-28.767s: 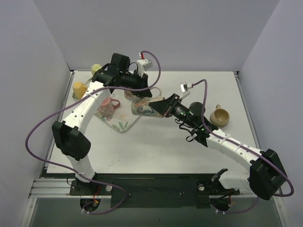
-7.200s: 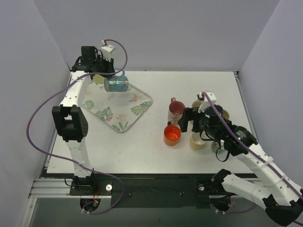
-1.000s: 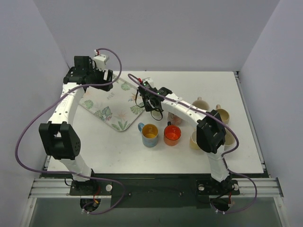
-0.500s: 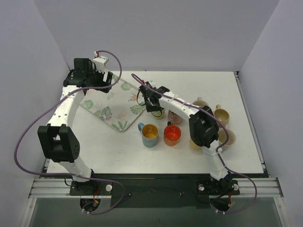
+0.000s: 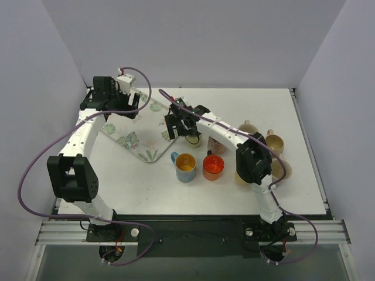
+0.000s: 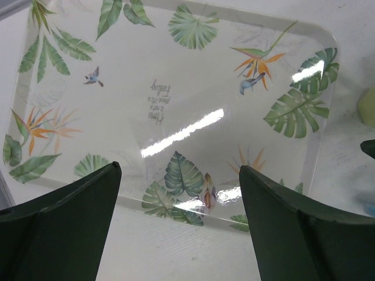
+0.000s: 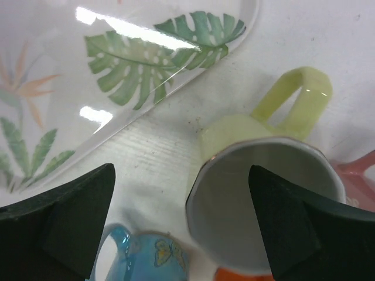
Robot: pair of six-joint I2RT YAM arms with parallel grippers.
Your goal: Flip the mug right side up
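A pale yellow-green mug (image 7: pixel 266 193) stands upright on the table, mouth up, its handle (image 7: pixel 293 96) pointing away from the camera. In the top view this mug (image 5: pixel 194 140) sits just off the tray's right corner. My right gripper (image 7: pixel 181 222) hangs open above it, one finger over bare table and the other over the mug's far rim, holding nothing. From above, the right gripper (image 5: pixel 179 126) is just left of the mug. My left gripper (image 6: pixel 179 234) is open and empty over the tray's near edge; in the top view the left gripper (image 5: pixel 124 107) is at the tray's far left corner.
A leaf-printed tray (image 5: pixel 140 137) lies at the left with nothing on it. A blue mug (image 5: pixel 186 167) and an orange mug (image 5: pixel 213 166) stand upright in front of the green one, a pink mug (image 5: pixel 217 146) beside it. Several tan mugs (image 5: pixel 273 142) cluster to the right.
My right gripper has opened over the yellow-green mug, which now stands beside other mugs. The left gripper has shifted slightly over the tray.
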